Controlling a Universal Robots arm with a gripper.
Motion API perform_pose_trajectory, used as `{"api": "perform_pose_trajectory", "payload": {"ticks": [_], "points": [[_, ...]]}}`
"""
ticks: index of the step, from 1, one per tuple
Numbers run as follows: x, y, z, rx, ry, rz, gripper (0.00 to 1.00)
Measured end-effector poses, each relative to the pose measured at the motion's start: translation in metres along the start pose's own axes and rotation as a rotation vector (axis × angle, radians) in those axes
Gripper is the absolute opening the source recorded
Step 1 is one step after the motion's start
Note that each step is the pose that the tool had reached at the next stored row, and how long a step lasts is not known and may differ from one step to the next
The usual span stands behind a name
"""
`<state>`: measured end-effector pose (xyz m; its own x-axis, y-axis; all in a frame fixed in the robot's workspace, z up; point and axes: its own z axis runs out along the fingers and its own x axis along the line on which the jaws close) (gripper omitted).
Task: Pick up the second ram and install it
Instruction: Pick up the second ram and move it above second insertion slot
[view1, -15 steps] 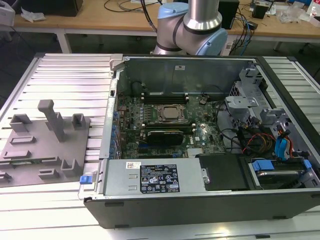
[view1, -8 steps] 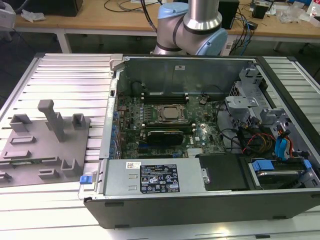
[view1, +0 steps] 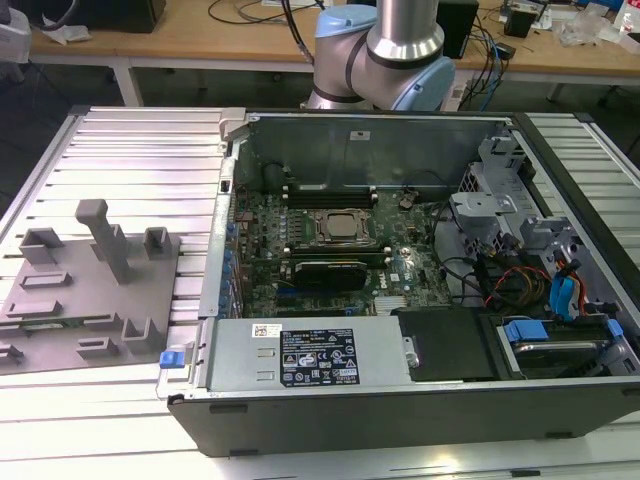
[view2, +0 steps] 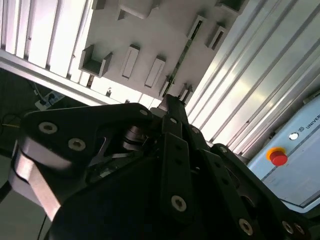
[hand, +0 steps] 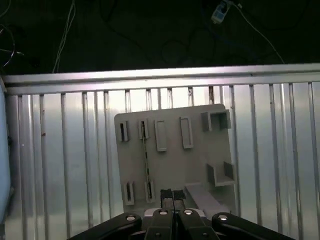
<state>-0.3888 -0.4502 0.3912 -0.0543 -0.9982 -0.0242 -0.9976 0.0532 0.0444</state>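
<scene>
First wrist view: I read the tool (hand: 172, 196) as narrow. Its fingertips (hand: 165, 195) are nearly together and nothing is held between them. The tool hangs over one edge of the grey fixture plate (hand: 172, 165), which lies flat on the ribbed aluminium tabletop (hand: 60, 165).

The second ram (hand: 146, 165) stands on its long edge in the plate, seated between two pairs of slotted blocks. It is near the fingertips but apart from them, offset to one side.

In the second wrist view, the same ram (view2: 181, 57) shows as a thin green line across the fixture plate (view2: 165, 30), beyond the tool's black linkage.

In the exterior view, the fixture plate (view1: 150, 295) sits at the exterior view's left, just beside the open computer case (view1: 330, 395). Inside the case I see the motherboard (view1: 300, 290), with black memory slots (view1: 330, 187) beside the processor socket (view1: 340, 228). The arm (view1: 400, 40) rises behind the case.
</scene>
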Motion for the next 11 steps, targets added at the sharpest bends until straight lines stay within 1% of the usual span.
{"api": "perform_pose_trajectory", "payload": {"ticks": [7, 10, 11], "points": [[0.0, 0.0, 0.0, 0.0, -0.0001, 0.0, 0.11], [0.0, 0.0, 0.0, 0.0, -0.0002, 0.0, 0.3], [0.0, 0.0, 0.0, 0.0, -0.0001, 0.0, 0.3]]}}
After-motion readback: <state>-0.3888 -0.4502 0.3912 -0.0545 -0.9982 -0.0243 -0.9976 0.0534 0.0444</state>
